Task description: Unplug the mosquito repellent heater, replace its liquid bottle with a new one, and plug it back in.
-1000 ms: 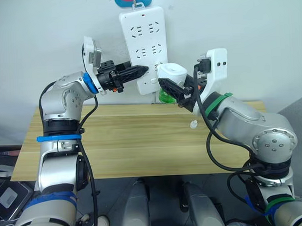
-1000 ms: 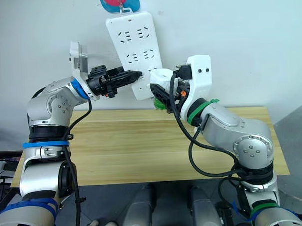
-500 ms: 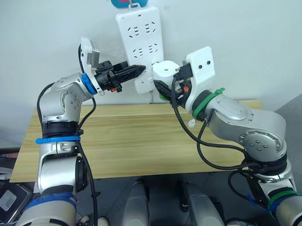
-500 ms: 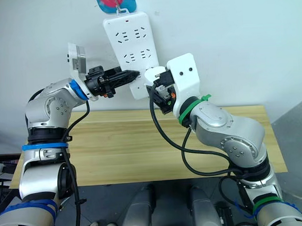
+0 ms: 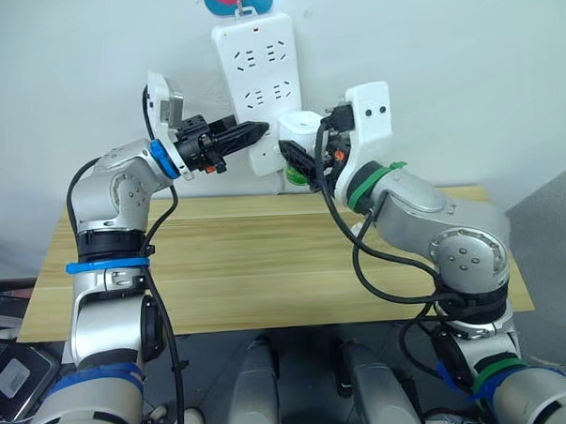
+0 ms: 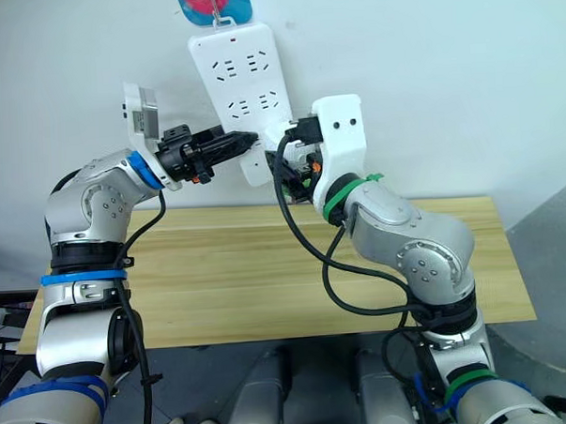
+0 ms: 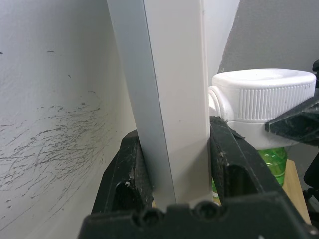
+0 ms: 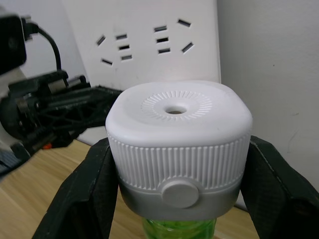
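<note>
**Heater held at the wall strip**

The right claw is clamping the small white rounded plastic mosquito repellent heater, green bottle beneath, beside the long white power strip. The left claw is pinching that strip's edge above the wooden desk.

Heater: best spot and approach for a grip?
Grip the heater across its ribbed white side walls, as the right hand does now. Come from the front, away from the power strip: this leaves the top vent and green bottle clear.

The left pincer clamps the white power strip's edge. Right of frame, the white mosquito repellent heater tops a green bottle.
</note>
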You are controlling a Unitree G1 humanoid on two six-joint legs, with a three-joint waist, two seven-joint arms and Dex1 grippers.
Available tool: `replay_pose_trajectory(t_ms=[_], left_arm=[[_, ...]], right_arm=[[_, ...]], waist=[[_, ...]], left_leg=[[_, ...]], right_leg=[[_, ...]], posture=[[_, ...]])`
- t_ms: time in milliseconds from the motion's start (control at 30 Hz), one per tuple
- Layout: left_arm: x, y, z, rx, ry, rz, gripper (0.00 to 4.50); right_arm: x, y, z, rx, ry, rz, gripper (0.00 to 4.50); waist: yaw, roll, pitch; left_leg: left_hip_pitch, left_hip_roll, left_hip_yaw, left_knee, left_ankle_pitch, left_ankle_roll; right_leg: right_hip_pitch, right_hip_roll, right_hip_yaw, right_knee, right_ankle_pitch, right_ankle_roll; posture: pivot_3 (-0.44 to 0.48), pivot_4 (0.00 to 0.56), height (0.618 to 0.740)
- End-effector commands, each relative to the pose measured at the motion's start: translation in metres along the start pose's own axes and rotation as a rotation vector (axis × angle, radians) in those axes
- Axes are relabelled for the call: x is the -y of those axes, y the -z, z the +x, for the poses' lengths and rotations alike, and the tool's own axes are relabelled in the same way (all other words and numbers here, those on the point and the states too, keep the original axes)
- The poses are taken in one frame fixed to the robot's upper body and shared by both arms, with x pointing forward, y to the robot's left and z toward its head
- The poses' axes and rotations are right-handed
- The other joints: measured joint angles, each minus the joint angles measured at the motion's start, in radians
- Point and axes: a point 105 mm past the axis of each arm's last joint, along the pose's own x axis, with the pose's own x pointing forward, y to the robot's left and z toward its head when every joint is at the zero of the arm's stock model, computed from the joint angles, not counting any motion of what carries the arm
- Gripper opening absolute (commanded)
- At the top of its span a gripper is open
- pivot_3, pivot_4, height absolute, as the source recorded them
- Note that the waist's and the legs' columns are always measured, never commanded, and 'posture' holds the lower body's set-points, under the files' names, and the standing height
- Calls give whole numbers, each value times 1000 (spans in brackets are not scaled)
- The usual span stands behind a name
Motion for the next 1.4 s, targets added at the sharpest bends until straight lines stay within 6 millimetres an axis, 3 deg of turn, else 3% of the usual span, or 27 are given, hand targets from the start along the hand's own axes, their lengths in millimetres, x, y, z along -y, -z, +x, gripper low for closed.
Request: replay_pose_trajectory(t_ms=[33, 233, 367, 400, 700, 733, 767, 1000, 1100, 1233, 1400], left_arm=[[28, -7, 17, 28, 170, 17, 1331], [28, -5, 16, 26, 164, 20, 1331], [24, -2, 14, 21, 137, 30, 1331], [23, -2, 14, 21, 133, 31, 1331], [8, 2, 6, 12, 58, 58, 1331], [6, 2, 5, 13, 49, 61, 2037], [5, 3, 3, 14, 42, 59, 2192], [-15, 1, -33, -22, -105, 118, 4459], [-24, -1, -56, -39, -191, 142, 4459], [-21, -1, -82, -73, -222, 142, 4500], [9, -3, -91, -104, -156, 103, 4500]], right_arm=[[12, -1, 7, -1, 69, -16, 2969], [7, -7, 8, 2, 23, 99, 2969], [5, -12, 1, 20, -6, 93, 4310], [5, -11, -4, 17, -17, 81, 4415], [5, 20, -50, -101, -121, -7, 4415], [5, 21, -51, -105, -127, -9, 4500], [6, 21, -52, -107, -128, -9, 4500], [10, 29, -57, -121, -141, -1, 4500], [7, 31, -55, -112, -162, 13, 4500], [-3, 31, -49, -89, -221, 35, 3200], [-29, 29, -38, -59, -346, 44, 1381]], waist=[[0, 0, 0], [-1, 0, 0], [4, 0, 0], [5, 0, 0], [10, -1, -1], [8, -1, -1], [6, -1, -1], [-1, -1, -1], [0, -1, -1], [3, -1, -1], [7, -1, -1]], left_leg=[[0, 0, 0, 0, 0, 0], [0, 0, 0, 0, 0, 0], [0, 0, 0, -1, 0, 0], [-1, 0, 0, -1, 0, 0], [-3, -7, 1, -17, 0, 0], [-3, -9, 1, -17, 0, 0], [-2, -13, 1, -16, 0, 0], [-2, -14, 0, -15, 1, 0], [-2, -14, 0, -15, 1, -1], [-2, -15, -1, -16, 1, -1], [-2, -15, -1, -16, 1, -1]], right_leg=[[0, 0, 0, 0, 0, 0], [0, 0, 0, 0, 0, 0], [0, 0, 0, -1, 0, 0], [0, 0, -1, -3, 0, 0], [-2, -16, -5, -5, -5, 2], [-2, -16, -5, -5, -6, 2], [-2, -17, -5, -4, -6, 2], [-2, -18, -5, -4, -7, 4], [-2, -18, -5, -4, -6, 3], [-2, -18, -6, -4, -6, 3], [-2, -20, -6, -4, -6, 3]], posture=[[197, 308, 740], [199, 305, 740], [199, 303, 740], [199, 303, 740], [204, 297, 740], [204, 297, 740], [204, 297, 740], [235, 289, 740], [248, 285, 740], [275, 281, 740], [308, 276, 740]])
